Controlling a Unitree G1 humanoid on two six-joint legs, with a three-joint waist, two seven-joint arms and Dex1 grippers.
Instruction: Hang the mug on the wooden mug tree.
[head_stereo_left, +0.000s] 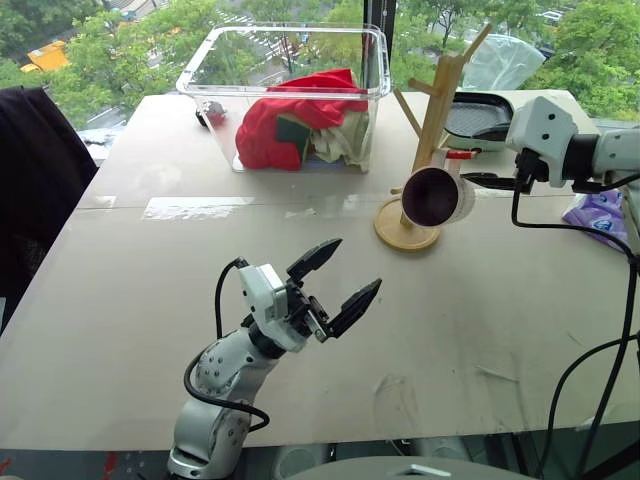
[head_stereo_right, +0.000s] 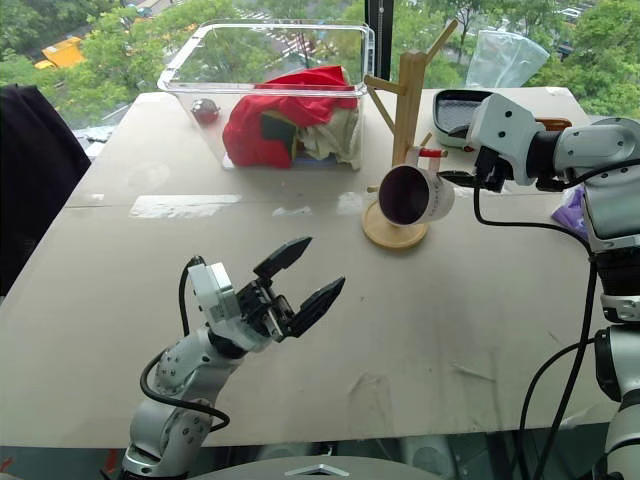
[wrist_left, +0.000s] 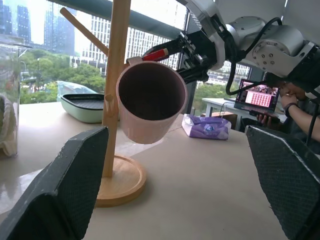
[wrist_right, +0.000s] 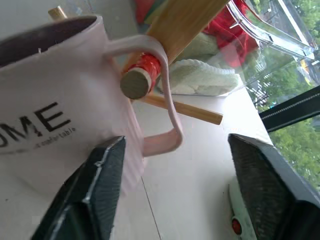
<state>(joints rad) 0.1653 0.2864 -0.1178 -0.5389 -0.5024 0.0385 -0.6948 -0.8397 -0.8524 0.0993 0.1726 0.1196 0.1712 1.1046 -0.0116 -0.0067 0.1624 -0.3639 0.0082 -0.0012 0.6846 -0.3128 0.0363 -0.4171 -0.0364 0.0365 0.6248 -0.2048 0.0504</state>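
Left tool (head_stereo_left: 335, 283) idles spread over the counter (head_stereo_left: 140, 300), out of the way, while the mug (head_stereo_left: 437, 196) hangs by its handle on a red-tipped peg of the wooden mug tree (head_stereo_left: 436, 110), right tool (head_stereo_left: 492, 181) spread beside it, apparently letting go.

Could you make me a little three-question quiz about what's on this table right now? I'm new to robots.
1. True or false: the mug hangs by its handle on a peg of the wooden mug tree.
2. What fills the clear plastic bin? A) red cloth B) books C) fruit
3. Fill in: the fingers of the right end effector stand ____ beside the mug's handle.

Key
1. True; the red-banded peg passes through the handle loop.
2. A
3. Open, not gripping it.
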